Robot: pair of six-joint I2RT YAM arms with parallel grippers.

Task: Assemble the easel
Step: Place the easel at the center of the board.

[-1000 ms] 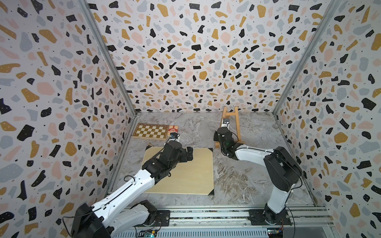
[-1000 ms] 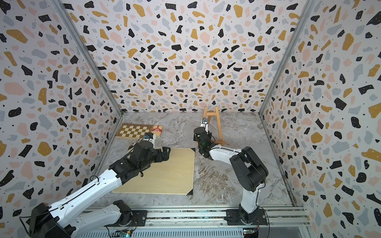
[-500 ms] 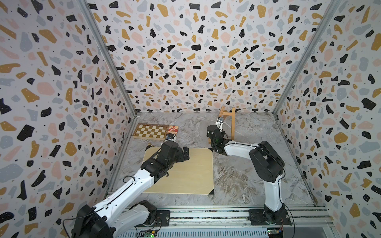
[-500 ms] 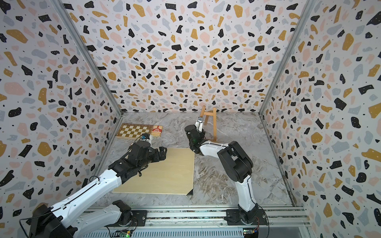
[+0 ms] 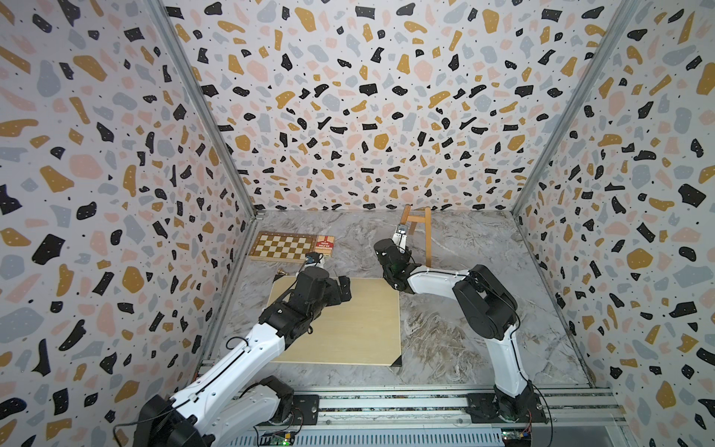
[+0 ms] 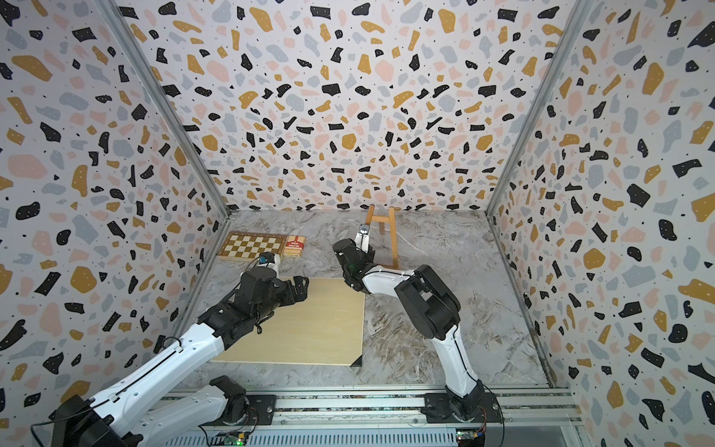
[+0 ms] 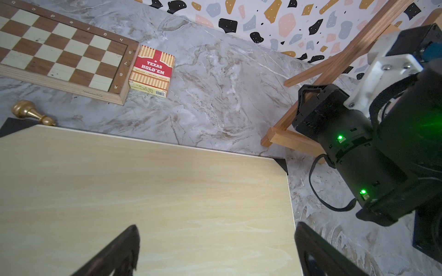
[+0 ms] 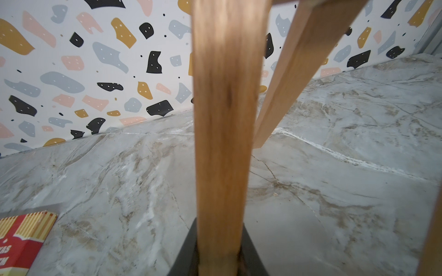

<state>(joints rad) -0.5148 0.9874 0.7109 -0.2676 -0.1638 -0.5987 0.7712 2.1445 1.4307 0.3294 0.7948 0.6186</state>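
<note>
Presently the easel [image 5: 428, 240] is clamped by the right gripper [image 5: 401, 234], the left gripper [image 7: 215, 251] unclenched. It should, seemingly, be stood squarely.

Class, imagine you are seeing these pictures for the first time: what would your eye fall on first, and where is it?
The speckled terrazzo walls enclosing the marble table grab attention first. Next comes the orange-brown easel near the back wall, one slat clamped by the right gripper. The large pale board lies in front of the left arm, with the open left gripper above it.
</note>
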